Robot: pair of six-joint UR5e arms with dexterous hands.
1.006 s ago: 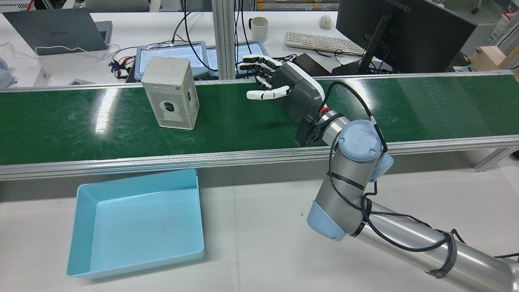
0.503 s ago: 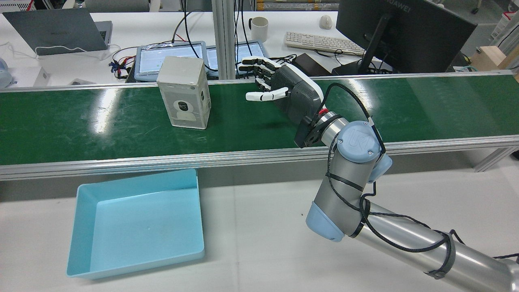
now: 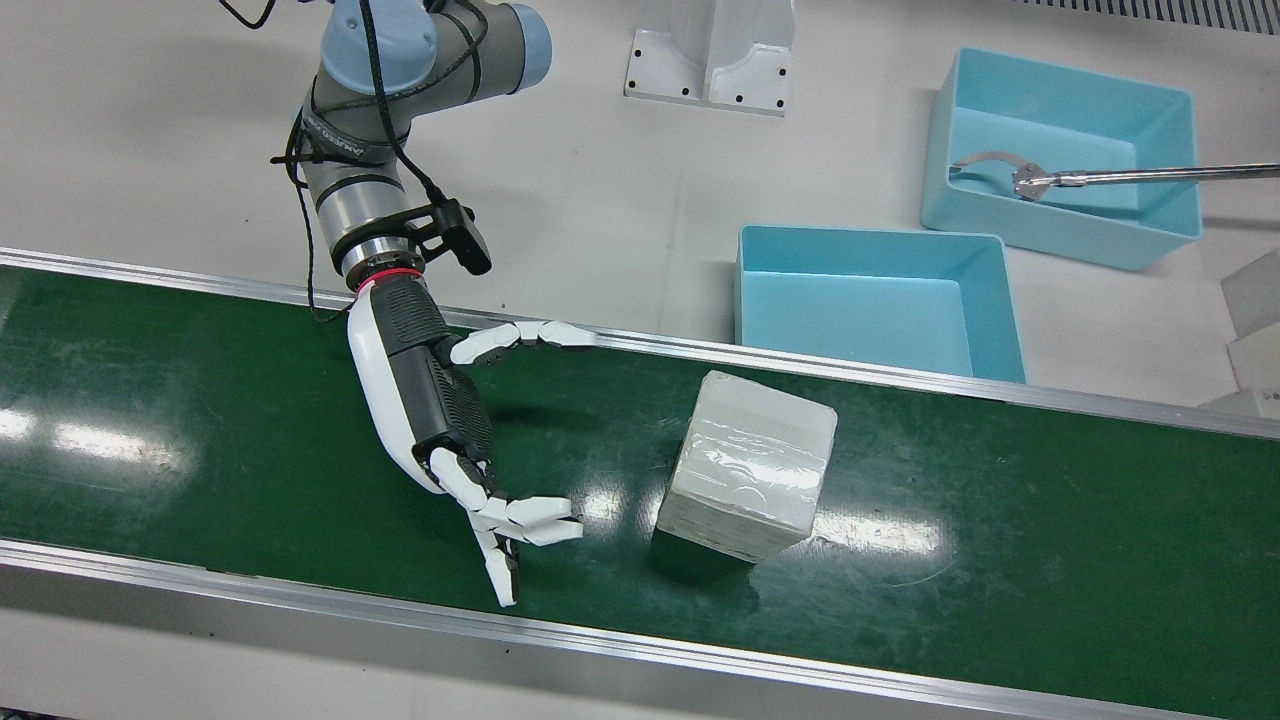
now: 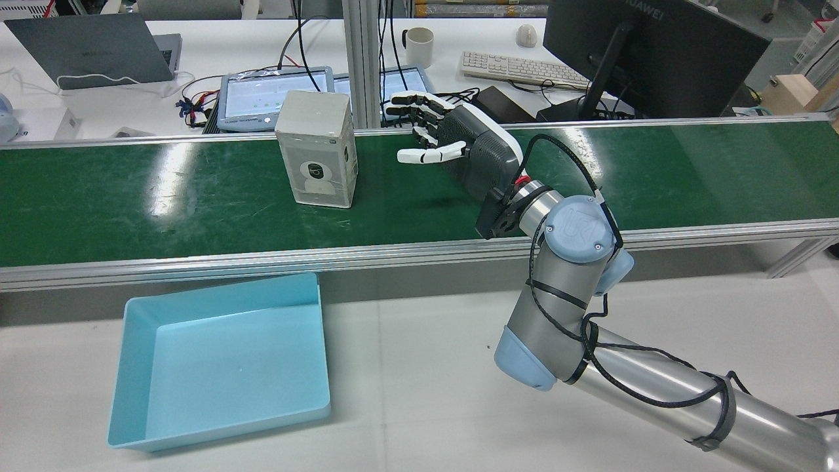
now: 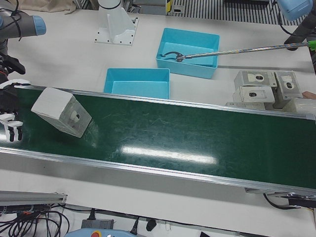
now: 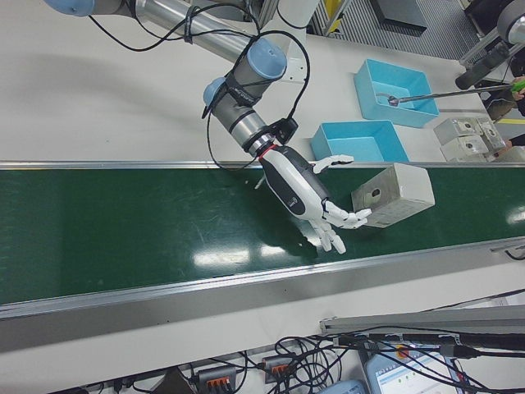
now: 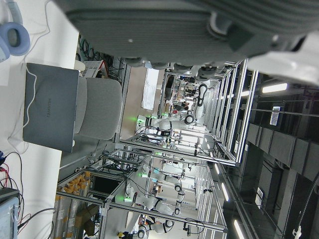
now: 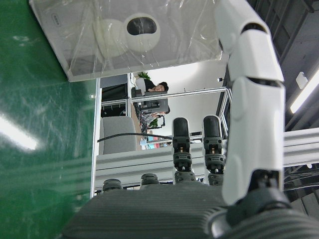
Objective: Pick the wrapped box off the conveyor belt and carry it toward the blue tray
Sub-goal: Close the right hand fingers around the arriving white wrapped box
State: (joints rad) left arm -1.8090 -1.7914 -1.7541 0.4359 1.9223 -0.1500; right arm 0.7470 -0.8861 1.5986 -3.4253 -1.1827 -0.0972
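The wrapped box [image 4: 316,157], white with a round camera picture under clear film, stands upright on the green conveyor belt [image 4: 131,196]. In the front view the box [image 3: 750,480] is just to the side of my right hand [image 3: 440,420], a small gap apart. My right hand [image 4: 459,141] hovers low over the belt, open, fingers spread toward the box and holding nothing. The right hand view shows the box [image 8: 134,35] just past my fingertips [image 8: 249,99]. The blue tray [image 4: 216,367] lies on the white table in front of the belt. Of my left hand, only a grey palm [image 7: 199,25] shows.
A second blue tray [image 3: 1060,150] farther back holds a metal hook on a long rod [image 3: 1150,175]. Several more wrapped boxes [image 5: 266,86] sit by the belt's end. Aluminium rails edge the belt. Beyond it are desks with a monitor [image 4: 649,52], a keyboard and tablets.
The box has travelled to the right along the belt, closing most of the gap to my right hand. The right hand and arm have stayed almost still.
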